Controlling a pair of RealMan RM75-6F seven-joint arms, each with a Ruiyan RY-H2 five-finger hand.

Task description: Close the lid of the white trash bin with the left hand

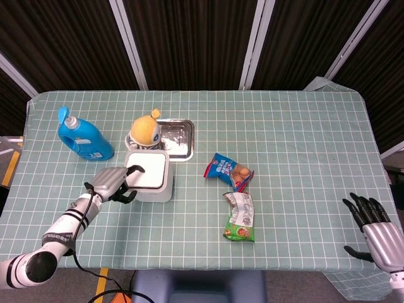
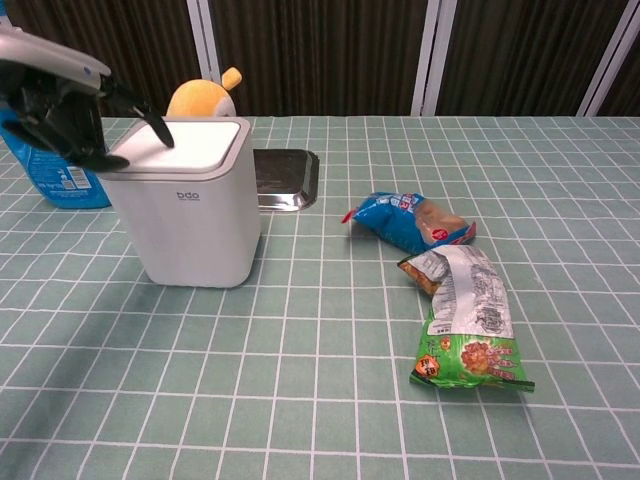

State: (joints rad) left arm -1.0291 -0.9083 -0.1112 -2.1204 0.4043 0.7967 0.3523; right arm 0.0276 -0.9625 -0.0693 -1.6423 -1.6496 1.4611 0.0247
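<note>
The white trash bin (image 1: pixel 151 185) (image 2: pixel 192 215) stands left of the table's middle with its lid (image 1: pixel 149 177) (image 2: pixel 180 142) lying flat and closed on top. My left hand (image 1: pixel 112 184) (image 2: pixel 62 110) sits at the bin's left side, fingers spread, holding nothing. One fingertip (image 2: pixel 160 133) reaches over the lid's left edge; contact is unclear. My right hand (image 1: pixel 372 222) hangs open over the table near its front right corner, seen only in the head view.
A yellow plush toy (image 1: pixel 144 129) (image 2: pixel 199 99) and a metal tray (image 1: pixel 177 138) (image 2: pixel 285 178) sit behind the bin. A blue detergent bottle (image 1: pixel 81 134) (image 2: pixel 42 166) stands to its left. Two snack bags (image 1: pixel 229 172) (image 1: pixel 240 218) lie to the right.
</note>
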